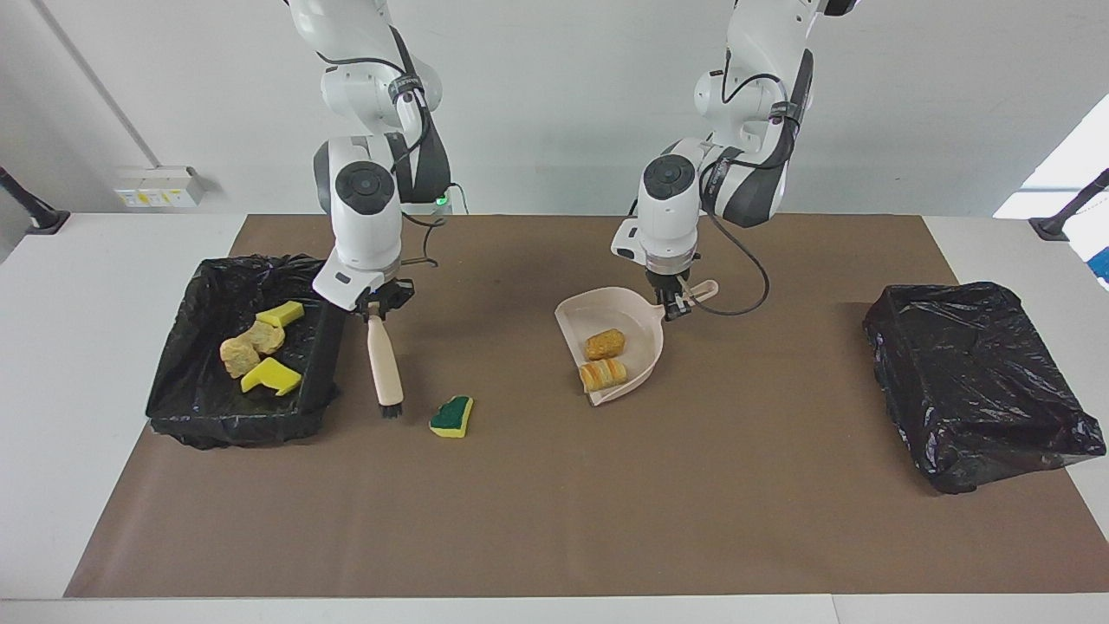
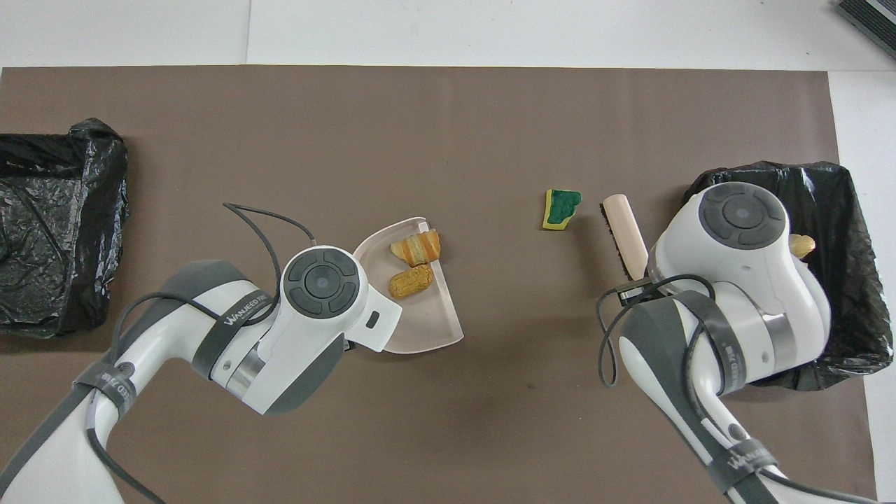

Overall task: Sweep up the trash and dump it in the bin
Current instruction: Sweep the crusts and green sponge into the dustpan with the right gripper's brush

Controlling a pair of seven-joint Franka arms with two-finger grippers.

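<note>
The left end effector (image 1: 672,305) is clamped shut on the handle of the beige dustpan (image 1: 637,319), holding it just above the brown mat (image 1: 554,485) on the tabletop. Right under it, inside the pan, sit two pieces of trash: an orange lump (image 1: 603,344) close to the end effector and a striped bread-like lump (image 1: 602,375) near the pan's open lip.

Over at the right arm's end, the right end effector (image 1: 374,307) grips the handle of the brush (image 1: 384,364), fingers shut on it, brush hanging down with its black bristles at the mat. Just beside those bristles, toward the dustpan, lies the green-backed sponge scrap (image 1: 452,417), apart from the brush and on the mat.

On the outer side of the right end effector stands the black-lined bin (image 1: 186,407), and inside are two yellow sponge pieces (image 1: 272,375) and two tan lumps (image 1: 240,356).

Well away from the left end effector, at the left arm's end, sits a second black-lined bin (image 1: 979,381).
</note>
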